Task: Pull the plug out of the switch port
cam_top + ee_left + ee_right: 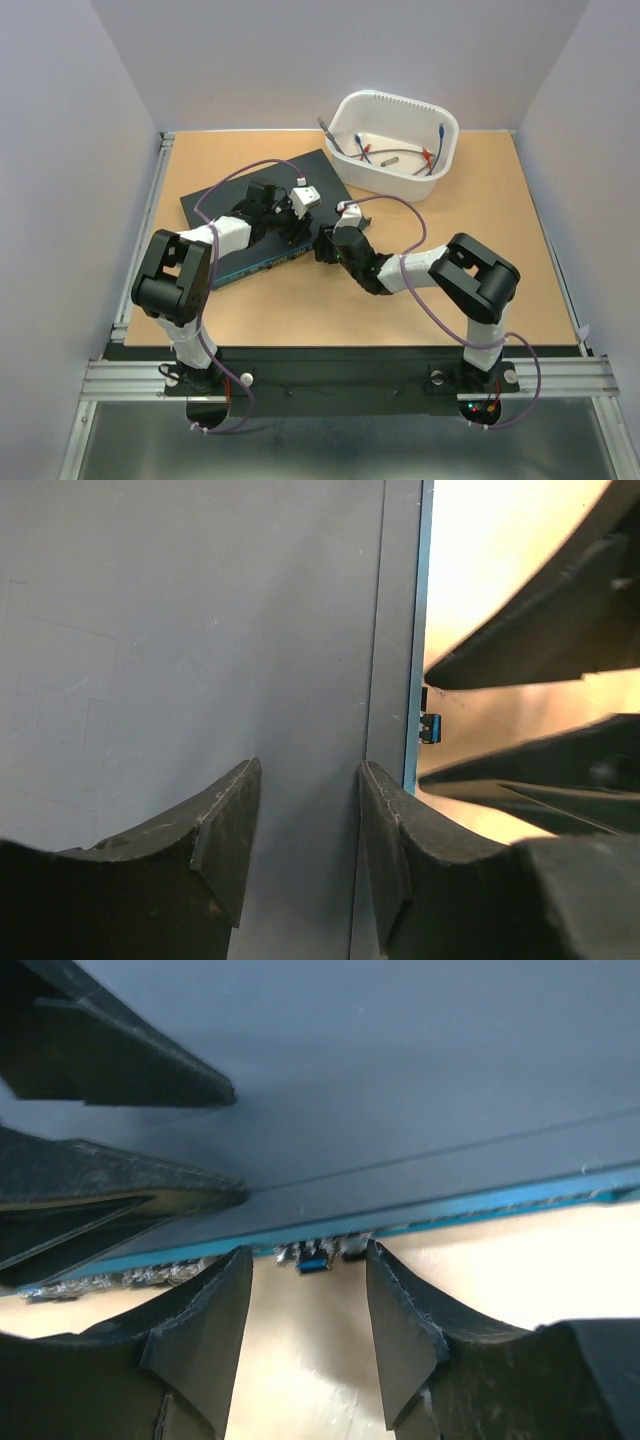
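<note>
The switch [290, 172] is a flat dark box lying at an angle on the table, its blue edge with sockets facing the near side. A small blue plug [313, 1260] sits in a socket on that edge [520, 1198]; it also shows in the left wrist view [430, 727]. My right gripper [308, 1282] is open at the edge, one finger on each side of the plug and not closed on it; in the top view it [322, 245] is at the switch's front edge. My left gripper [310, 780] is open over the switch top [200, 630], close to the blue edge [290, 230].
A white tub [440, 120] with several loose cables and small parts stands at the back right, just beyond the switch's far corner. Purple arm cables loop over the switch and table. Grey walls close in the table on three sides.
</note>
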